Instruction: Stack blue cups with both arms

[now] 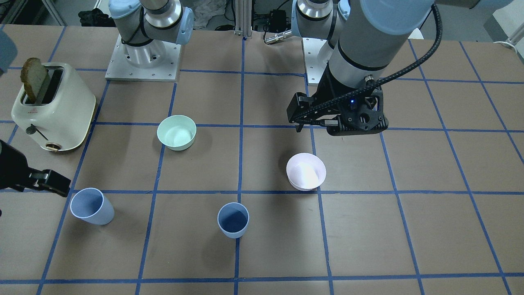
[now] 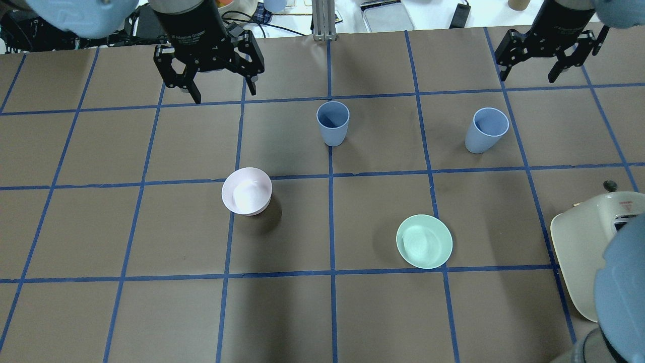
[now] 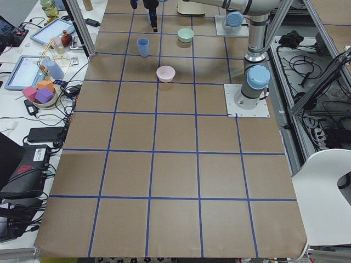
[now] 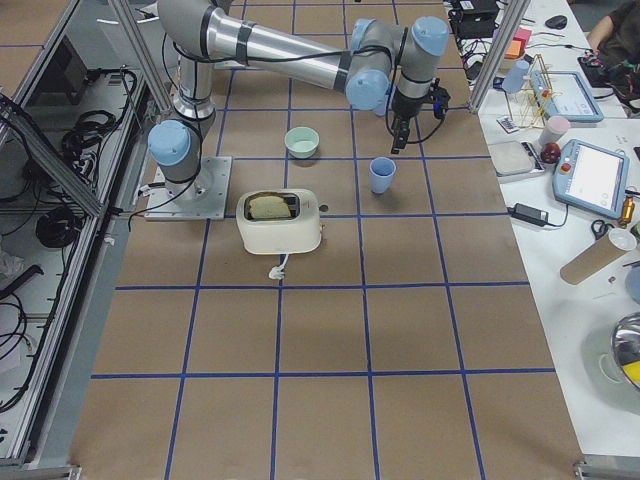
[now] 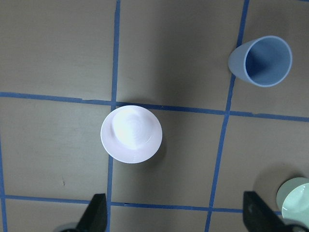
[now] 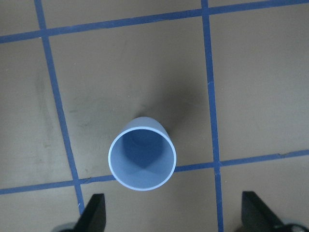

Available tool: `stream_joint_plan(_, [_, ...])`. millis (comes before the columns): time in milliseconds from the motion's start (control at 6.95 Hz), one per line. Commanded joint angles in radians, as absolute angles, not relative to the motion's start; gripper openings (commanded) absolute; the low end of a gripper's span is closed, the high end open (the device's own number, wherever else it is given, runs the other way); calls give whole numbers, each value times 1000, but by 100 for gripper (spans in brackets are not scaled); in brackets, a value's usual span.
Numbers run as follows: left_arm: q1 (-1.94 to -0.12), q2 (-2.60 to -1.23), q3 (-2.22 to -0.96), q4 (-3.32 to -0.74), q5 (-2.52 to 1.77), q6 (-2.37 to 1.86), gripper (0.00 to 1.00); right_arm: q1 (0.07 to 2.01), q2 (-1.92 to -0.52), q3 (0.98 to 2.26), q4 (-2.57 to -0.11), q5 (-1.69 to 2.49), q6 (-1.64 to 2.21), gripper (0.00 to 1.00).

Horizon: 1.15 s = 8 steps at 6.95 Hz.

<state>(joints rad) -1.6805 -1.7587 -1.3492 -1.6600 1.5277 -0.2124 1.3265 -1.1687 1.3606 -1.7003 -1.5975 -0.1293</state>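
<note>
Two pale blue cups stand upright and apart on the brown table. One cup (image 2: pixel 332 123) is near the centre line, and it also shows in the left wrist view (image 5: pixel 260 62). The other cup (image 2: pixel 486 130) is further right. My left gripper (image 2: pixel 223 93) is open and empty, high over the table, roughly above the pink bowl. My right gripper (image 2: pixel 528 75) is open and empty, hovering just beyond the right cup. In the right wrist view that cup (image 6: pixel 142 159) sits between and ahead of my fingertips (image 6: pixel 94 215). In the front view the cups (image 1: pixel 92 206) (image 1: pixel 233 220) stand left of centre.
A pale pink bowl (image 2: pixel 247 191) sits left of centre and a mint-green bowl (image 2: pixel 424 241) right of centre. A cream toaster (image 1: pixel 53 108) with a slice of bread stands at the robot's right side. Blue tape lines grid the table.
</note>
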Motion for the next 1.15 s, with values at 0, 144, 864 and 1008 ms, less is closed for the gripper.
stream_joint_plan(0, [-1643, -1678, -1456, -1577, 1560, -149, 100, 1321, -1105, 1418, -1791, -1598, -161, 100])
stream_joint_plan(144, [-1619, -1671, -1460, -1580, 1556, -117, 100, 1318, -1108, 1455, -1813, -1598, -179, 100])
stream_joint_plan(864, [-1611, -1661, -1460, -1577, 1555, -78, 100, 1313, -1095, 1568, -1932, -1598, -178, 46])
stream_joint_plan(1008, [-1612, -1660, -1460, -1577, 1557, -78, 100, 1313, -1095, 1569, -1933, -1586, -179, 11])
